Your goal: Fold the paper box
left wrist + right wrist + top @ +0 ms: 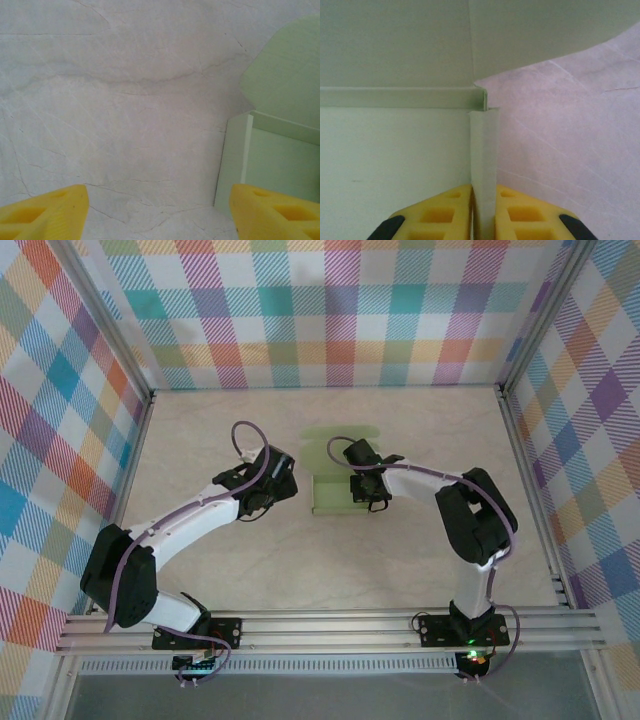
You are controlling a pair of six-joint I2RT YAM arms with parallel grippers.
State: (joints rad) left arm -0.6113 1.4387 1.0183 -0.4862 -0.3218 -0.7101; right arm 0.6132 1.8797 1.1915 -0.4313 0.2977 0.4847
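The left arm reaches from its base at the near left diagonally toward the middle of the pale marbled counter (250, 570), its left gripper (283, 480) raised and just left of the pale light-green thin card paper box (335, 475), apart from it. The right arm rises from the near right, bends at a black elbow and stretches left, so the right gripper (360, 490) sits at the paper box's right edge. From overhead, both sets of jaws are too small and dark to read, and the right gripper covers part of that edge. The left wrist view settles the left gripper (160, 212): its yellow fingers (45, 210), cut off at the lower corners, stand wide apart over bare counter, with the paper box (280, 150) at the right and a rounded flap beyond it. The right wrist view shows the right gripper (484, 215) nearly closed, pinching the paper box's (395, 150) raised right side wall upright between yellow fingers (440, 215).
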